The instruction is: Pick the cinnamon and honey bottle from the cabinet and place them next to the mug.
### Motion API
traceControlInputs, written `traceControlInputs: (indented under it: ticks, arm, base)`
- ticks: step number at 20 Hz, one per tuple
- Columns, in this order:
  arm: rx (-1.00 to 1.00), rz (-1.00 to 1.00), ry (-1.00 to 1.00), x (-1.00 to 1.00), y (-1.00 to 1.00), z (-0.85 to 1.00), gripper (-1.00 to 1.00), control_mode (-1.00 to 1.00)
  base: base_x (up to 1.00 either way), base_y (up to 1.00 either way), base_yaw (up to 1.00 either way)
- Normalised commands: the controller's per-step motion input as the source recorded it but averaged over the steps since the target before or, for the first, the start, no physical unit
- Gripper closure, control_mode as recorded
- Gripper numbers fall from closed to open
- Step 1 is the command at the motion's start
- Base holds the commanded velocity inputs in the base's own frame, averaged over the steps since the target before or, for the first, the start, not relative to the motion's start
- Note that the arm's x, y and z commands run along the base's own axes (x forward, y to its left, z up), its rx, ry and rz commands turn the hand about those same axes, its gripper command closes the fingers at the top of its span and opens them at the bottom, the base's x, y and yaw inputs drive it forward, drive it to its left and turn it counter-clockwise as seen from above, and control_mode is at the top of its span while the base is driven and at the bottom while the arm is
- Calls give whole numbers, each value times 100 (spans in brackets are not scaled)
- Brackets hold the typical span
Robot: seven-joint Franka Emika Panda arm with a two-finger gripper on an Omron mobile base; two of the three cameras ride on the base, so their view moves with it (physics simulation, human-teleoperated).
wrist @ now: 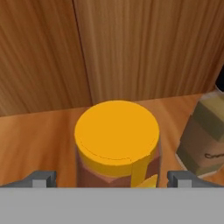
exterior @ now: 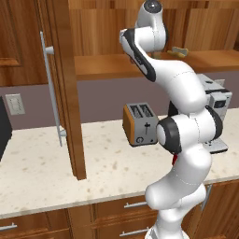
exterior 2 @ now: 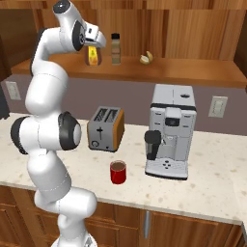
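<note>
The honey bottle [wrist: 116, 135], amber with a yellow cap, stands on the cabinet shelf [exterior 2: 159, 71]. My gripper [wrist: 112, 178] is open, one fingertip on each side of the bottle just below its cap and neither visibly touching it. In the right base view the hand [exterior 2: 95, 39] covers the top of the honey bottle [exterior 2: 93, 58]. The slim tan cinnamon [exterior 2: 116, 48] with its dark cap stands just to the right, also at the hand view's right edge [wrist: 202, 139]. The red mug [exterior 2: 117, 172] sits on the counter in front of the toaster.
An orange toaster [exterior 2: 106, 128] and a grey coffee machine [exterior 2: 171, 130] stand on the speckled counter [exterior 2: 212, 178]. A small yellowish thing [exterior 2: 146, 59] lies further right on the shelf. The open cabinet door [exterior: 70, 88] with its long silver handle [exterior: 51, 88] hangs left of the arm.
</note>
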Motion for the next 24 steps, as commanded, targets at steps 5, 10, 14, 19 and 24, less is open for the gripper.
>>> traceControlInputs:
  ticks: [5, 10, 14, 19, 24]
  arm:
    - [0, -1, 0, 7, 0, -1, -100, -100]
    - [0, -1, 0, 6, 0, 0, -100, -100]
    - [0, 0, 0, 0, 0, 0, -100, -100]
    - [0, 0, 0, 0, 0, 0, -100, -100]
    - [0, 0, 0, 0, 0, 0, 100, -100]
  base:
    - [0, 0, 0]
    - [0, 0, 0]
    - [0, 0, 0]
    - [0, 0, 0]
    - [0, 0, 0]
